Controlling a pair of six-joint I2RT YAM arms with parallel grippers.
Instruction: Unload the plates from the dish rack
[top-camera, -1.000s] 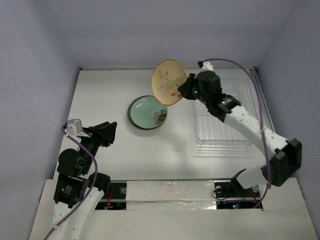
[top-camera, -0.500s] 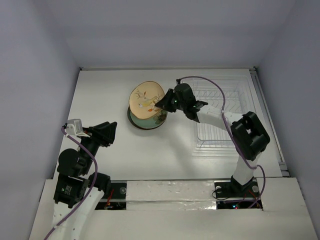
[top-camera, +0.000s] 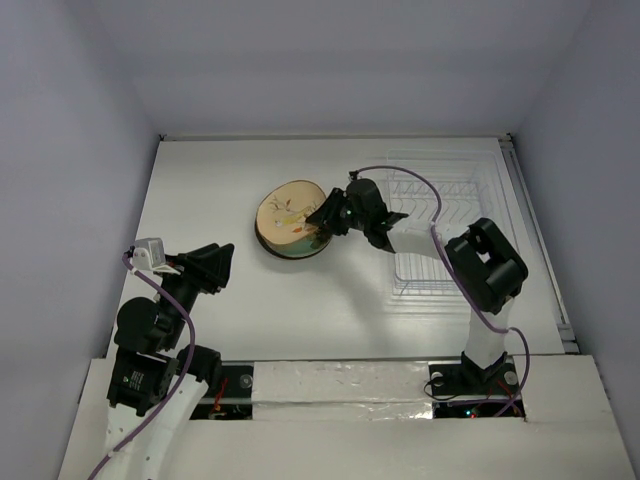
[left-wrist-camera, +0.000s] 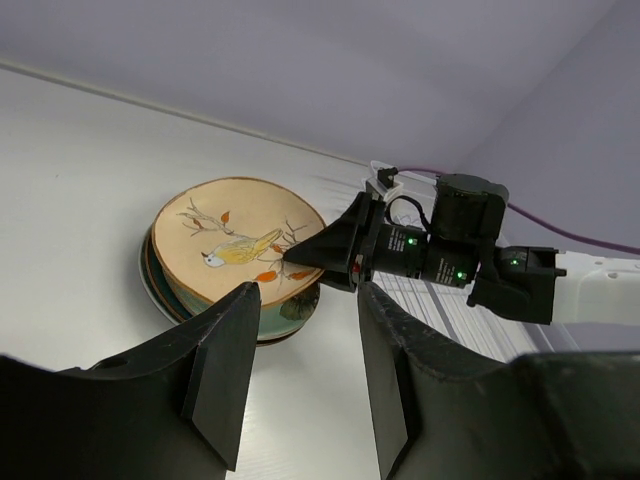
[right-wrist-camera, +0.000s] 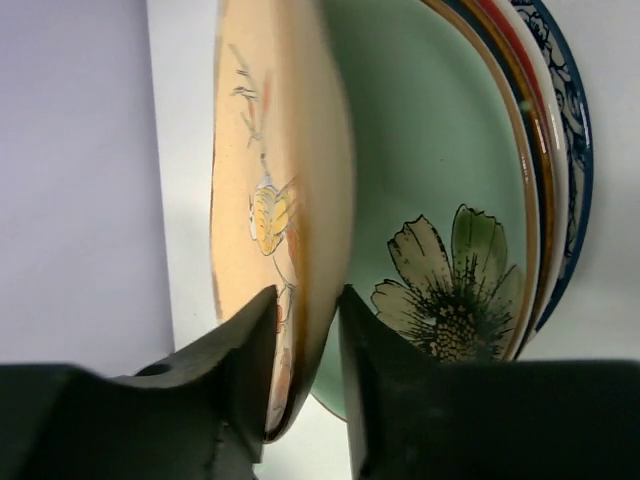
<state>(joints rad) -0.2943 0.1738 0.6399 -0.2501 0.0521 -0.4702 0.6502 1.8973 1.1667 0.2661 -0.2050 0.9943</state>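
**Tan plate on the stack, right jaws on its rim**

From above you see the tan plate (top-camera: 290, 215) on the stack (top-camera: 285, 248) left of the dish rack (top-camera: 450, 200), with the right gripper (top-camera: 322, 218) at its right edge. Your right wrist camera shows the rest — the fingers (right-wrist-camera: 240, 350) pinch the rim, and the plate tilts up off the mint green plate (right-wrist-camera: 440, 180), with more rims beneath. The left gripper (left-wrist-camera: 300, 310) hovers well apart, jaws partly spread, nothing between them.

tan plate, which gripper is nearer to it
Right. The right gripper straddles the tan plate at its rim; the left gripper hangs well apart, to its near-left.
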